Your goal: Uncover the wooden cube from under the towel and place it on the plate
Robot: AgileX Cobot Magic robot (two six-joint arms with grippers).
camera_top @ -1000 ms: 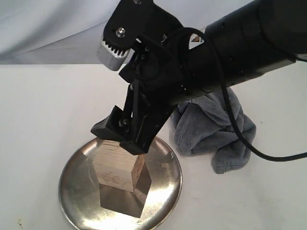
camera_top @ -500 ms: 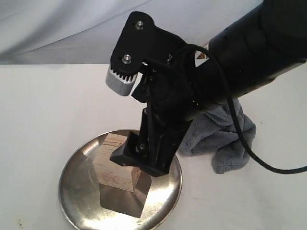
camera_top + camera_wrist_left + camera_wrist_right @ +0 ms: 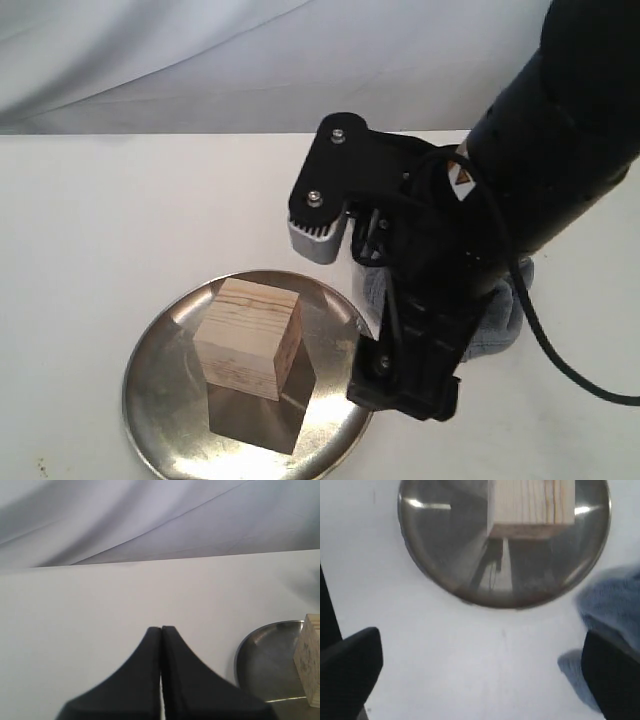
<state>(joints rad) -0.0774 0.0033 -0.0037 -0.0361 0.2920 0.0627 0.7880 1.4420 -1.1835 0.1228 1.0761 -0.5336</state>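
Exterior view: the wooden cube (image 3: 248, 338) sits on the plate (image 3: 150, 400), with bare tabletop (image 3: 100, 220) to its left. The right gripper (image 3: 403, 388) hangs angled down just off the rim, in front of the towel (image 3: 497, 325). Left wrist view: the left gripper (image 3: 161, 635) is clenched and empty. Right wrist view: the right gripper's fingers are spread wide, released.

wooden cube (image 3: 247, 338) on plate (image 3: 160, 400) — towel (image 3: 495, 325) beside.

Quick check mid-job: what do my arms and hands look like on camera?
The right arm is a thick matte-black tube; a black bracket with two silver screws carries a ribbed silver-grey housing. A black cable loops off it, beside a small white-and-orange triangular sticker. The right hand is black and blocky; the left hand is two smooth black fingers tapering to points.
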